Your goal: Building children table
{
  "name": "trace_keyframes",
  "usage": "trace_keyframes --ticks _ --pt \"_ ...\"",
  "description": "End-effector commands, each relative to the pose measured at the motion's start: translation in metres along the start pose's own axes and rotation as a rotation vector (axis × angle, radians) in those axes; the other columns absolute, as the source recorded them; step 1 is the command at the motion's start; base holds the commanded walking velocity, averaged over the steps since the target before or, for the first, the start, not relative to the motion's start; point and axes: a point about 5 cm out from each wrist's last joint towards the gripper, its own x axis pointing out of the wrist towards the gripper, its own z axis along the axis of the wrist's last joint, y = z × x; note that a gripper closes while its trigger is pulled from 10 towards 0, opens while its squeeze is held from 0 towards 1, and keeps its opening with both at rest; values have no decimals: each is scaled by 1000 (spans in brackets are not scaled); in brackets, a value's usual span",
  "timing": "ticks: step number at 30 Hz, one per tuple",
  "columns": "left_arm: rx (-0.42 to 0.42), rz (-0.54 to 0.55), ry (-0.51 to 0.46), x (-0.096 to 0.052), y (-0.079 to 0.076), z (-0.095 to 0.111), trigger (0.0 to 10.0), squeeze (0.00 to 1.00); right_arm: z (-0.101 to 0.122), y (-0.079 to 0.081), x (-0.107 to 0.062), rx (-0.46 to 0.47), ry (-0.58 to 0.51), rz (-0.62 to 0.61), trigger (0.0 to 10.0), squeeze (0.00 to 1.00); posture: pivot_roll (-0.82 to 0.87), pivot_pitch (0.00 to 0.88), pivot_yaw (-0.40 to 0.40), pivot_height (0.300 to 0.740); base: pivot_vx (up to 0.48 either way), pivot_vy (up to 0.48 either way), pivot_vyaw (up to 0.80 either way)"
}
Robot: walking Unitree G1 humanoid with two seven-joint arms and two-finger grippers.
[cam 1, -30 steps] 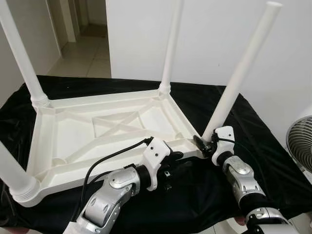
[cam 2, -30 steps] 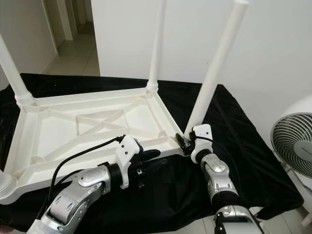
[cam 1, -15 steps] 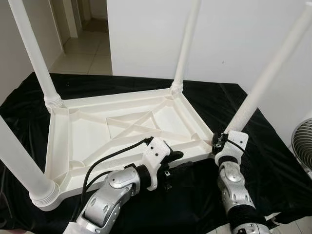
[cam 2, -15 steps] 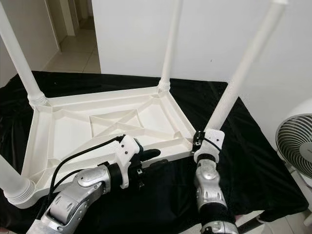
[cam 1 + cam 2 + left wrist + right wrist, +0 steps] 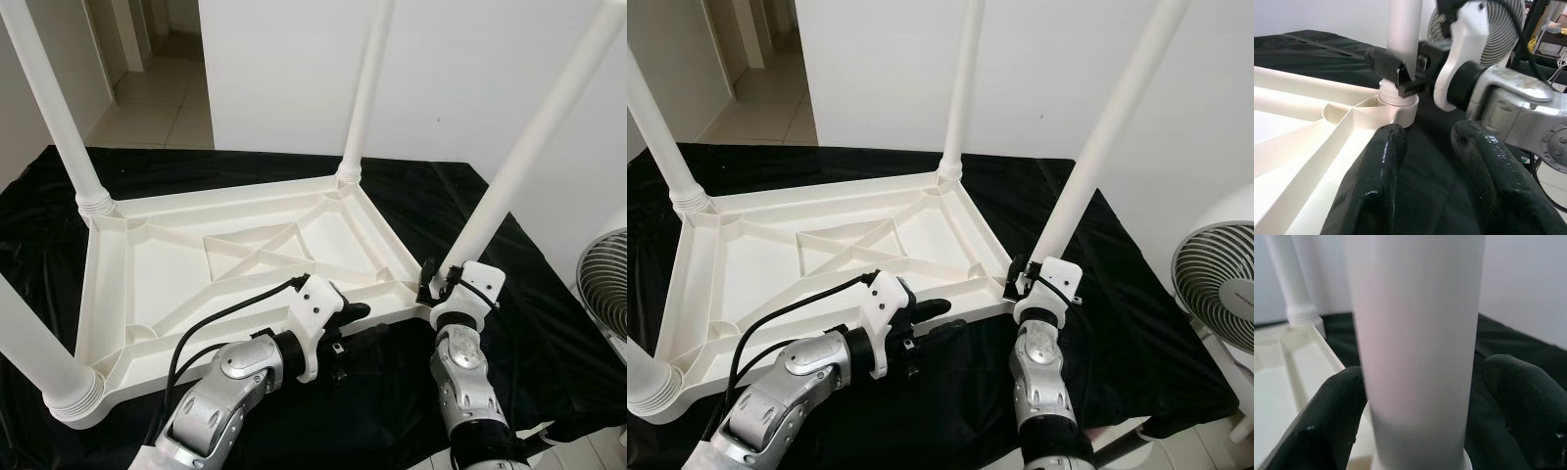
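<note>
Left eye view: your right end effector (image 5: pixel 431 284) is open around the near-right table leg (image 5: pixel 509 181) at its base; the left end effector (image 5: pixel 355 323) hovers open beside the upturned children's table (image 5: pixel 235 269) on black cloth (image 5: pixel 549 323).

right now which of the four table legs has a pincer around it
The near-right leg: the right pincer straddles its base at the upturned table's corner. The other three legs stand free.
</note>
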Motion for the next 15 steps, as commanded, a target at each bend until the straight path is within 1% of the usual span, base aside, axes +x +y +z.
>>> trace_keyframes --ticks 1,4,5,6,8,9,10,12,13,14,15 --pt "0 28 8 0 1 -2 10000 0 3 -2 -2 13 -18 4 10000 1000 43 17 -62 740 0 0 0" --pt "6 33 16 0 1 -4 10000 0 4 -7 -9 18 -16 7 10000 1000 38 23 -59 740 0 0 0" --pt "6 33 16 0 1 -4 10000 0 4 -7 -9 18 -16 7 10000 1000 38 23 -59 740 0 0 0" --pt "7 42 27 -1 2 -5 10000 0 5 -9 -14 25 -18 19 10000 0 32 27 -54 740 0 0 0" --pt "6 47 33 -1 3 -6 10000 0 6 -10 -16 28 -21 27 10000 0 32 27 -54 740 0 0 0" --pt "33 76 70 0 8 -11 10000 0 5 -12 -23 33 -13 33 10000 0 28 28 -51 740 0 0 0" --pt "33 76 70 0 8 -11 10000 0 5 -12 -23 33 -13 33 10000 0 28 28 -51 740 0 0 0" --pt "59 107 111 1 12 -16 10000 0 4 -15 -28 32 -2 31 10000 0 24 30 -48 740 0 0 0" --pt "59 107 111 1 12 -16 10000 0 4 -15 -28 32 -2 31 10000 0 24 30 -48 740 0 0 0" --pt "88 127 162 1 15 -22 10000 0 3 -18 -34 30 8 32 10000 0 19 30 -46 740 0 0 0" --pt "101 131 187 1 16 -25 10000 0 2 -19 -37 28 14 33 10000 0 19 30 -46 740 0 0 0"
